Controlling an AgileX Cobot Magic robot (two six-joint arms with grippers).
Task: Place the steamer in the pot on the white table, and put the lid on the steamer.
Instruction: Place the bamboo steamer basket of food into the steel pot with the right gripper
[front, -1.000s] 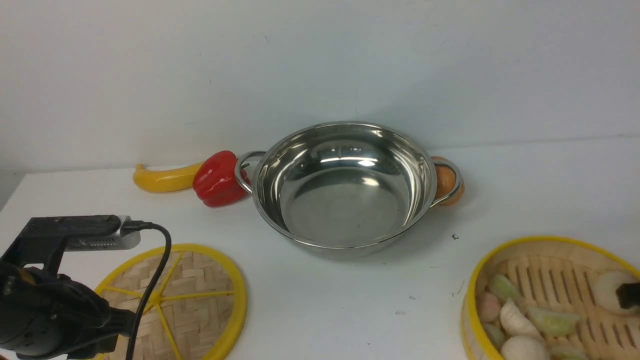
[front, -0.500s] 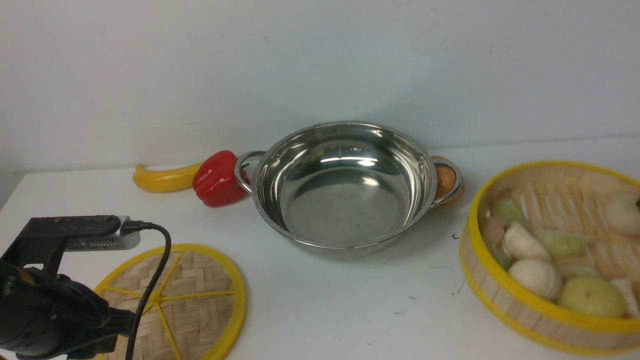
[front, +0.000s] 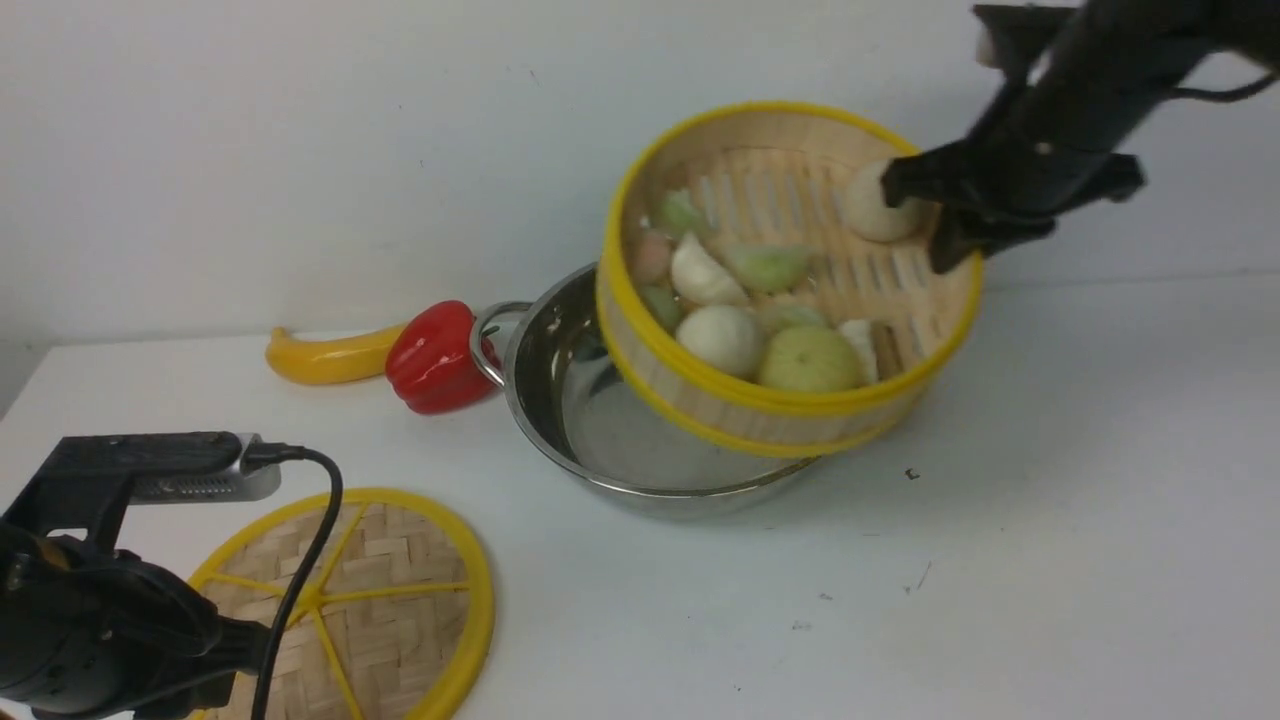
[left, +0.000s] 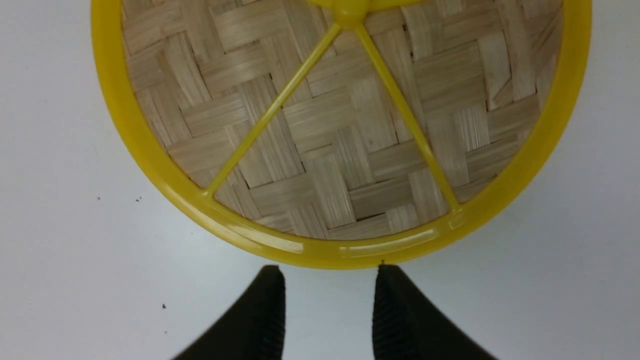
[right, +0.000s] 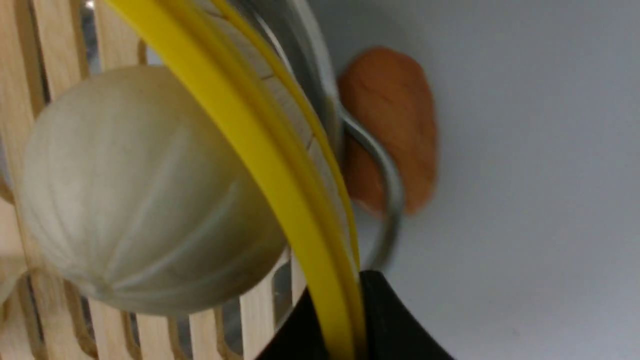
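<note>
The steamer (front: 800, 400), a bamboo basket with yellow rims holding toy dumplings and buns, hangs tilted in the air over the right half of the pot (front: 560, 410) on the white table (front: 1050, 520). My right gripper (front: 940, 230) is shut on the steamer's far right rim. In the right wrist view the yellow rim (right: 280, 165) runs between the black fingers of that gripper (right: 335, 305), beside a white bun (right: 140, 190). The lid (front: 390, 600) lies flat at the front left. My left gripper (left: 330, 277) is open, just short of the lid's rim (left: 345, 250).
A red pepper (front: 435, 358) and a yellow banana-like toy (front: 325, 358) lie left of the pot. An orange toy (right: 395, 125) sits against the pot's right handle (right: 385, 200). The left arm's body (front: 90, 620) fills the front left corner.
The right gripper has lifted the steamer from the table's front right and carried it up and left, over the pot. The left arm and the lid have not moved.
</note>
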